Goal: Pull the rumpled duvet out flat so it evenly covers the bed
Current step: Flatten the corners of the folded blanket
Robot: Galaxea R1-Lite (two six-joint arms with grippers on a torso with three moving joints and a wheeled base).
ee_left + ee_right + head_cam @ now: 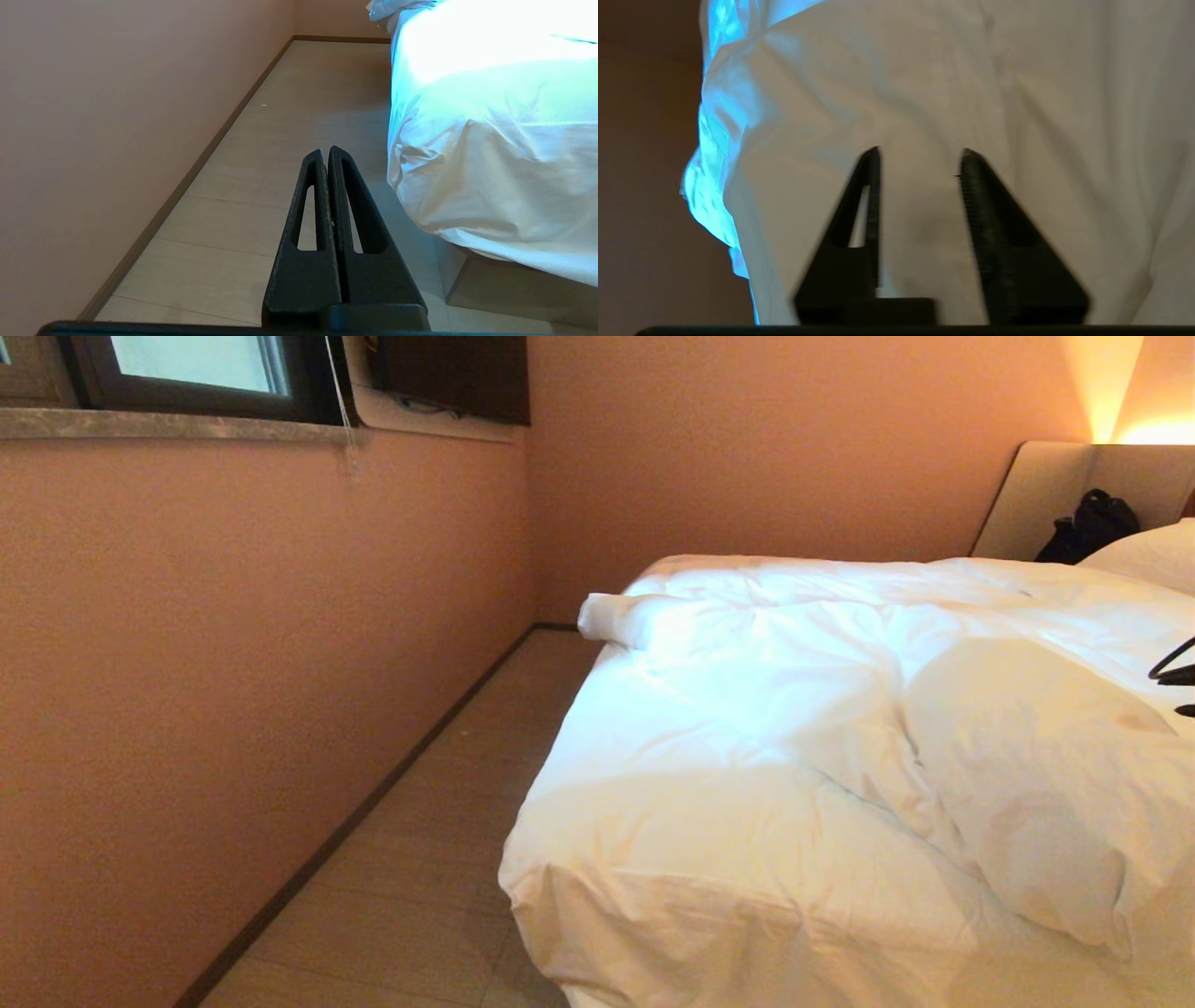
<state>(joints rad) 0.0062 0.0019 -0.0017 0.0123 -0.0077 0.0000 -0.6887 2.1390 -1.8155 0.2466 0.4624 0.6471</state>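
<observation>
- Pale tiled floor (280,116) lies under our left hand (325,151), its fingers pressed together.
- Our right hand (920,156) hovers parted, holding nothing, over the puffy white wrinkled duvet (794,709).
- That duvet lies rumpled across the low white-sheeted bed (490,284).

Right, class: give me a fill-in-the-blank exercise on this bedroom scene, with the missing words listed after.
1. The duvet on the bed is coloured ____.
2. The left gripper hangs over the floor with its fingers ____.
3. The right gripper faces the duvet with its fingers ____.
4. A black bag leans against the ____.

Missing words: white; shut; open; headboard
</observation>
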